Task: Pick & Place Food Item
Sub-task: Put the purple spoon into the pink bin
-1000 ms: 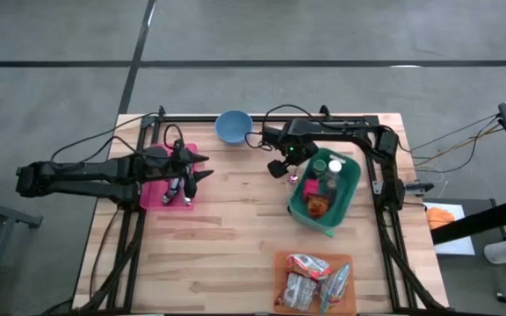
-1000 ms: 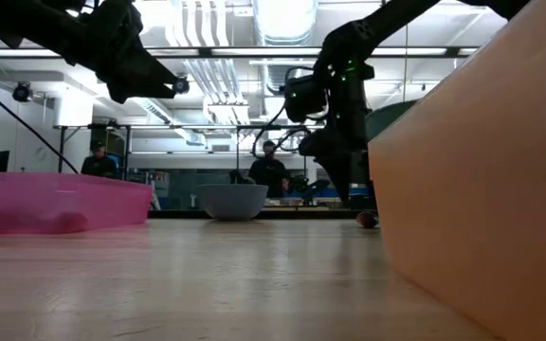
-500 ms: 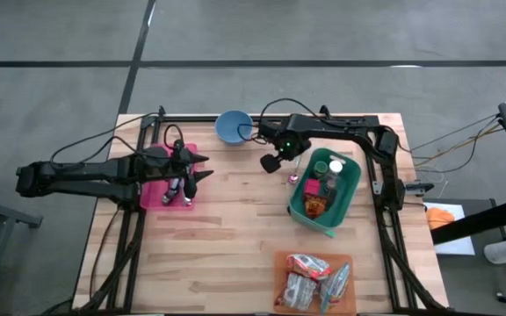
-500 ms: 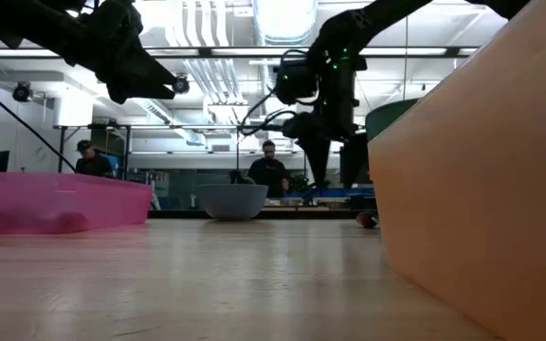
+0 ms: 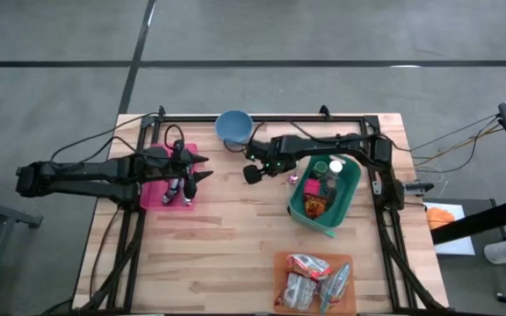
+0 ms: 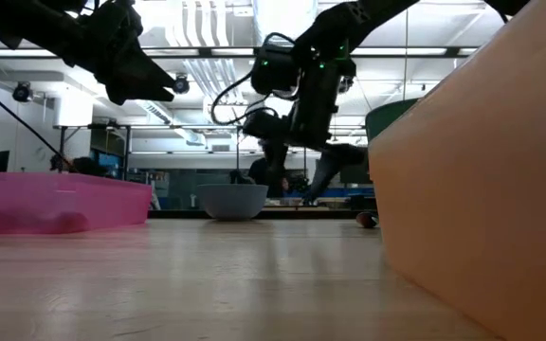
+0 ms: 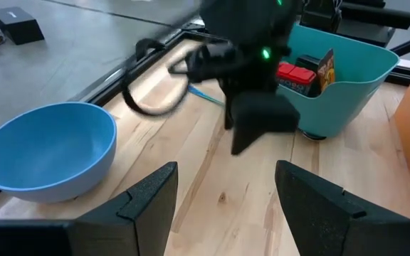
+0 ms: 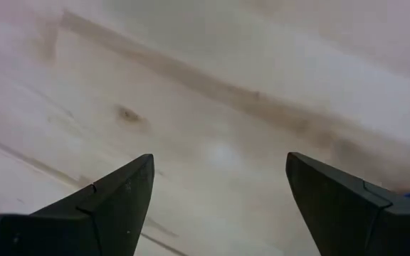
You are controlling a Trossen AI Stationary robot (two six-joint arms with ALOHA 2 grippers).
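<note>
- Wooden planks made up the table point(image 5: 235, 237), ringed by a black frame, with grey concrete floor around it and a workshop with strip lights beyond its far edge.
- At the left, the left gripper point(image 5: 189, 175) hung over the pink tray point(image 5: 152, 195), jaws apart and empty.
- Further right, near the far edge, stood the blue bowl point(image 5: 233, 126).
- Just right of the bowl, the right gripper point(image 5: 251, 173) hovered low above bare wood, jaws wide apart and holding nothing.
- A small red food item point(image 5: 294, 179) lay on the table beside the green bin point(image 5: 341, 202), which held bottles and packets.
- At the near right, an orange tray point(image 5: 314, 283) carried wrapped snacks.
- Judging by the layout, a good pick would call for centring the open jaws over one item, coming straight down, and closing gently so nothing skids off across the wood.
</note>
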